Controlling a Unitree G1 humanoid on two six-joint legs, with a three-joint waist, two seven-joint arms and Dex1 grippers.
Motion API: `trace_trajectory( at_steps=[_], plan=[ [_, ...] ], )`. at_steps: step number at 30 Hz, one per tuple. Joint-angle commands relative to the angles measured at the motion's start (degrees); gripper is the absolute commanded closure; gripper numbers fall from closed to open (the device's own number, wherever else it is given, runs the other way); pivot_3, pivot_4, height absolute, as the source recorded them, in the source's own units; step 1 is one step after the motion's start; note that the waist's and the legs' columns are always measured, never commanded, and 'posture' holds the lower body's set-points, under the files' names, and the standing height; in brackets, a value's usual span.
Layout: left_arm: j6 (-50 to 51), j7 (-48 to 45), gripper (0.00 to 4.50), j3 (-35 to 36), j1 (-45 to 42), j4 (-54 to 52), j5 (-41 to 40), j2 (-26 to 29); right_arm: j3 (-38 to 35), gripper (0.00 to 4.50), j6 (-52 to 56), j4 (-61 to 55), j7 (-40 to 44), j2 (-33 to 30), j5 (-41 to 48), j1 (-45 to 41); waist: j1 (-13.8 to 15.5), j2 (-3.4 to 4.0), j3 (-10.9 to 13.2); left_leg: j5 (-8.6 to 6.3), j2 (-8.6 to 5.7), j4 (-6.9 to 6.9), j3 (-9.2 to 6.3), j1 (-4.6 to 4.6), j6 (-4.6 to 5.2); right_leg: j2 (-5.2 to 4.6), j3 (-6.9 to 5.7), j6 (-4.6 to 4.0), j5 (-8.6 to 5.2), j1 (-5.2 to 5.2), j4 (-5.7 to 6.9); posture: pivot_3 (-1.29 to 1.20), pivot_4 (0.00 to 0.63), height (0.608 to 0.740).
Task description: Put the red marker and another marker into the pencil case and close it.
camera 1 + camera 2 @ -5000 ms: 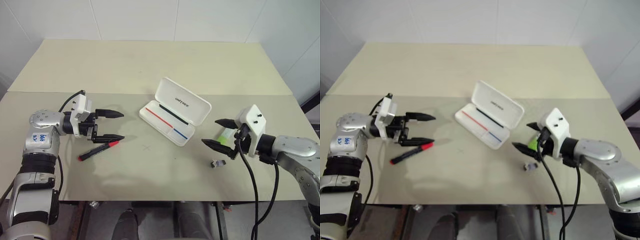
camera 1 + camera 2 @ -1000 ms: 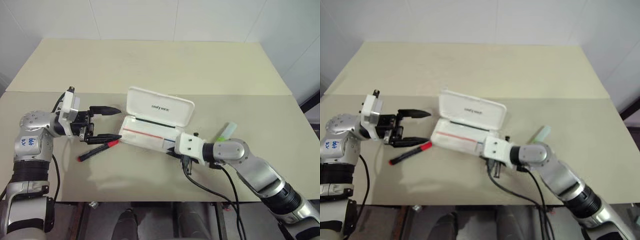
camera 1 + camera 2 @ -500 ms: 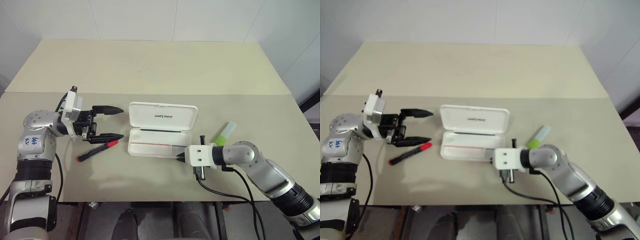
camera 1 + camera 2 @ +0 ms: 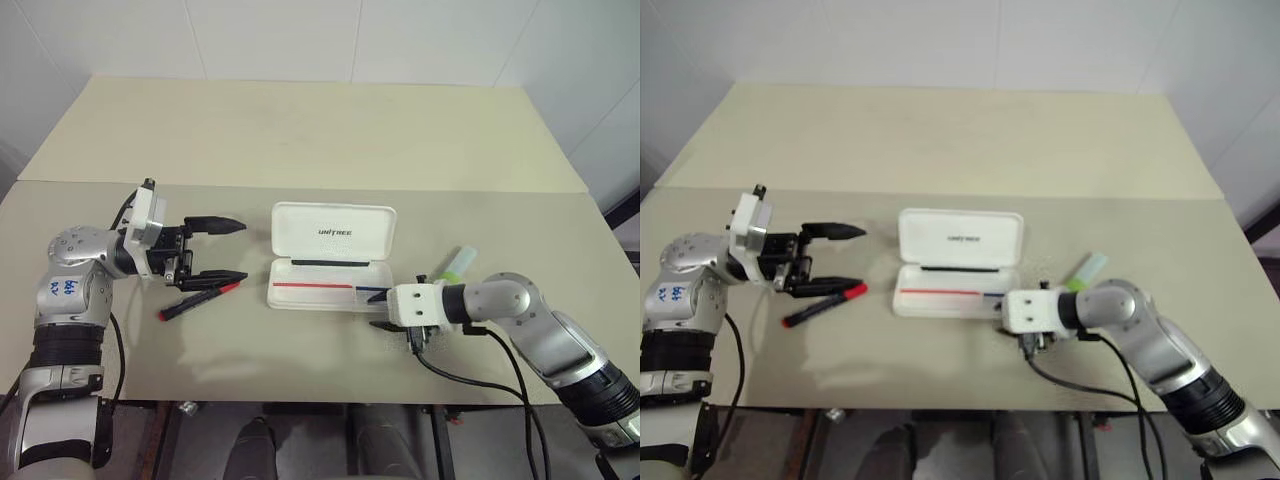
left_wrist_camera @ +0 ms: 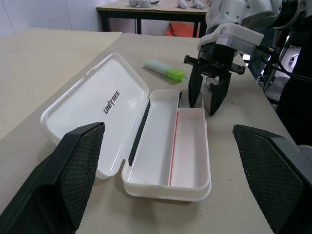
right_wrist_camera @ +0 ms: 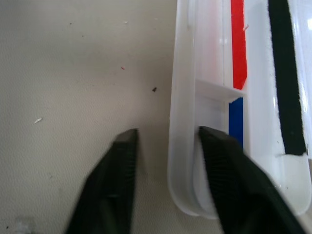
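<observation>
The right gripper [image 4: 378,311] sits at the near right corner of the pencil case [image 4: 330,258], its black fingers parted astride the tray's front wall, one inside and one outside; whether they press it is hard to tell. The case lies open mid-table, lid standing at the far side. The left gripper [image 4: 222,250] hovers spread wide and empty, just above the red marker [image 4: 199,298] lying left of the case. The green marker [image 4: 455,265] lies right of the case, beyond the right gripper.
</observation>
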Motion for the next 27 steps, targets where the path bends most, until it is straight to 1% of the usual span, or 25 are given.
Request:
trace_trajectory(
  at_steps=[1, 4, 7, 12, 14, 16, 17, 20, 23, 27],
  plan=[
    [-0.5, 0.8, 0.0, 1.2, 0.4, -2.7, -0.8, 0.1, -2.0, 1.28, 1.5, -2.9, 0.6, 0.9, 2.6, 0.7, 0.0, 0.0, 0.0, 0.0, 0.0, 0.0, 0.0, 0.0, 0.0, 0.0, 0.0, 0.0, 0.0, 0.0, 0.0, 0.0, 0.15, 0.74],
    [-0.3, 2.8, 0.0, 1.9, 2.1, -4.6, -1.0, -0.1, -4.0, 0.26, 2.9, -4.9, 0.5, 1.8, 5.7, 1.6, 0.1, 0.0, 0.0, 0.0, 0.0, 0.0, 0.0, 0.01, 0.0, 0.0, 0.0, 0.01, 0.0, 0.0, 0.03, 0.0, 0.15, 0.74],
    [1.3, 6.1, 0.0, 3.1, 5.0, -8.3, -1.2, 0.4, -6.0, 0.26, 3.2, -6.7, 0.7, 2.1, 8.4, 2.8, 0.1, 0.0, 0.0, 0.0, 0.0, 0.0, 0.0, 0.01, 0.0, 0.0, 0.0, 0.14, 0.08, 0.0, 0.04, 0.0, 0.15, 0.74],
    [5.9, 11.2, 0.0, 6.7, 12.4, -15.8, -2.1, 2.9, -10.4, 0.26, 5.2, -9.2, 0.6, 2.1, 14.3, 4.5, 0.1, 0.0, 0.0, 0.0, 0.01, 0.0, 0.01, 0.02, 0.0, 0.0, 0.0, 0.11, 0.06, 0.0, 0.06, 0.0, 0.15, 0.74],
    [7.9, 12.7, 0.0, 8.8, 16.1, -18.0, -2.3, 4.5, -12.8, 0.26, 6.2, -9.7, 0.8, 1.7, 17.0, 5.4, 0.1, -0.01, 0.0, 0.0, 0.02, 0.0, 0.0, 0.03, 0.0, 0.0, 0.0, -0.1, -0.05, 0.0, 0.06, 0.0, 0.15, 0.74],
    [9.0, 13.5, 0.0, 9.9, 18.4, -19.0, -2.0, 5.8, -14.5, 0.26, 6.6, -9.9, 1.2, 1.3, 18.8, 6.0, 0.1, -0.01, 0.0, 0.0, 0.01, 0.02, 0.01, 0.04, 0.0, -0.01, 0.0, -0.53, -0.28, 0.01, 0.05, 0.0, 0.15, 0.74],
    [9.2, 13.8, 0.0, 10.1, 19.1, -19.2, -1.8, 6.3, -15.0, 0.26, 6.7, -9.9, 1.4, 1.1, 19.4, 6.2, 0.1, -0.01, 0.0, 0.0, 0.01, 0.02, 0.01, 0.04, 0.0, -0.01, 0.0, -0.6, -0.32, 0.01, 0.05, 0.0, 0.15, 0.74],
    [9.2, 14.4, 0.0, 9.6, 21.3, -17.5, 0.6, 8.2, -16.4, 0.26, 6.2, -8.8, 2.3, 0.4, 20.1, 6.8, 0.1, -0.02, 0.0, 0.01, 0.01, 0.04, 0.02, 0.05, -0.01, -0.01, 0.0, -0.63, -0.34, 0.02, 0.05, 0.0, 0.15, 0.74],
    [9.3, 12.9, 0.0, 7.8, 22.2, -14.9, 2.0, 9.8, -16.7, 0.26, 5.9, -7.9, 2.0, 0.4, 19.7, 6.3, 0.1, -0.01, 0.0, 0.01, 0.01, 0.05, 0.04, 0.06, -0.01, -0.01, 0.0, -0.64, -0.34, 0.02, 0.02, 0.0, 0.15, 0.74],
    [7.9, 10.4, 0.0, 4.0, 20.6, -8.2, 5.7, 11.9, -17.1, 0.26, 6.1, -7.9, 1.7, 0.6, 19.7, 5.9, 0.1, -0.01, 0.0, 0.01, 0.01, 0.05, 0.08, 0.08, -0.02, -0.02, 0.01, -0.66, -0.35, 0.01, 0.01, 0.0, 0.15, 0.74]
  ],
)
